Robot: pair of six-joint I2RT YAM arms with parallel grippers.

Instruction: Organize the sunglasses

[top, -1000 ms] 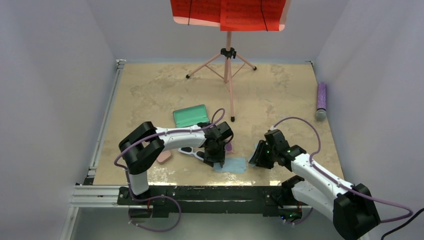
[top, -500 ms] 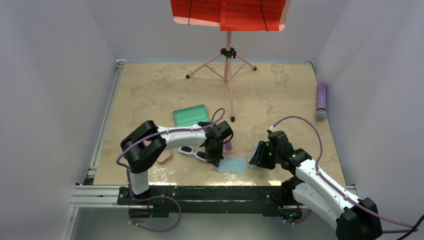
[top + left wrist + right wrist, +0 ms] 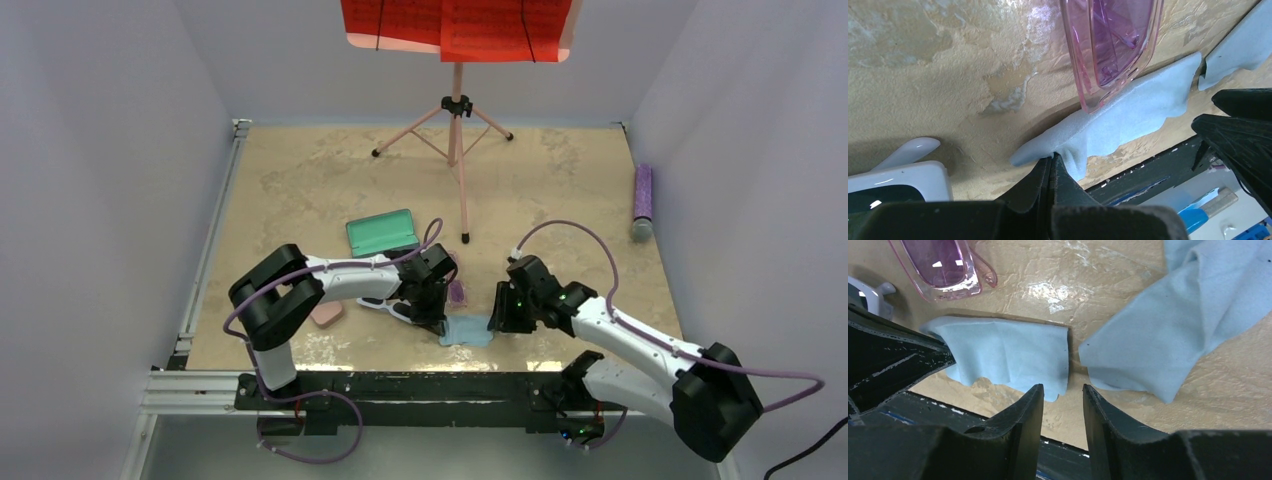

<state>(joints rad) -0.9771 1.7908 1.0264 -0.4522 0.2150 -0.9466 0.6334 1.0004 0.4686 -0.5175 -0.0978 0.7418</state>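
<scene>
Sunglasses [image 3: 938, 262] both lie uncased by the table's [image 3: 300, 180] near edge; our left gripper [image 3: 1050, 165] pinches a cloth [image 3: 1128, 115], right gripper [image 3: 1062, 390] half-open, empty.

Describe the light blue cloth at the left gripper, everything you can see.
The light blue cloth is a small, soft, fleecy-looking square, plain, with wavy edges. It lies mostly flat on the tan table near its front edge. It is rumpled and raised at one edge, where the left gripper, jaws shut, pinches it. The pink sunglasses lie just beyond it, not touching. A second blue cloth lies beside it with a narrow gap between them.
</scene>
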